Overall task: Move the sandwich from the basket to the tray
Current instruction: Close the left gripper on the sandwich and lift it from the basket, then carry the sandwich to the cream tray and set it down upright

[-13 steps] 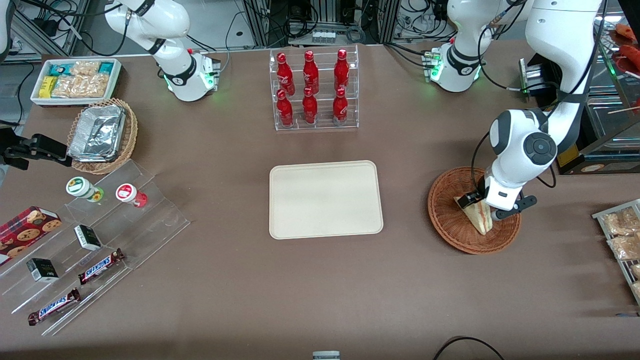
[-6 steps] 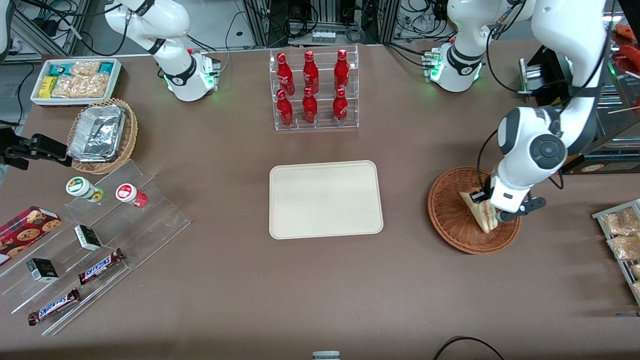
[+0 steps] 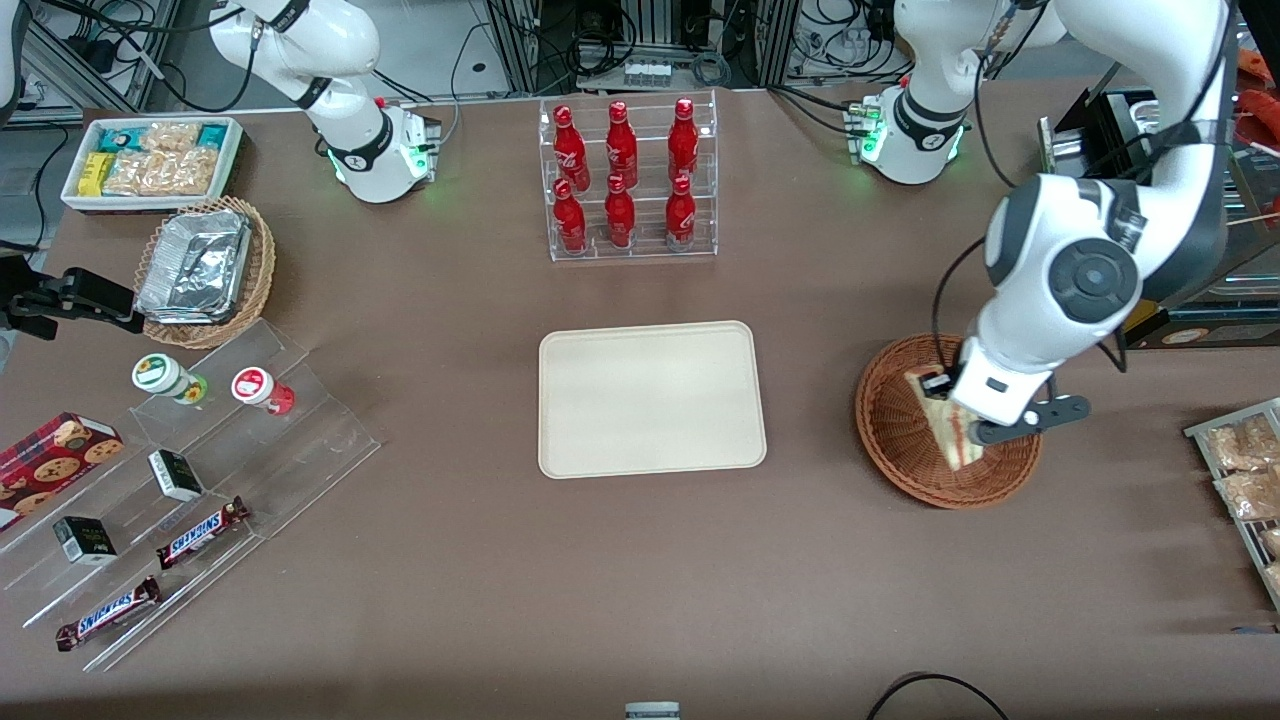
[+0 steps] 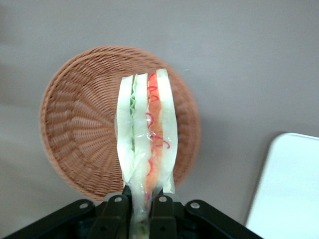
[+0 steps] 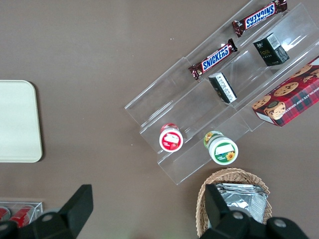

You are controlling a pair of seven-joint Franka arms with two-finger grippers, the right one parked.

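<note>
Tool (image 4: 142, 206) pinching sandwich (image 4: 146, 144) by one end, above basket (image 4: 84, 134)

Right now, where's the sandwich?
The sandwich is clamped in the left gripper, hanging above the basket toward the working arm's end of the table, with the tray beside the basket.

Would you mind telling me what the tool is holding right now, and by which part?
The tool is shut on the sandwich, pinching its two bread faces at one end, above the basket.
</note>
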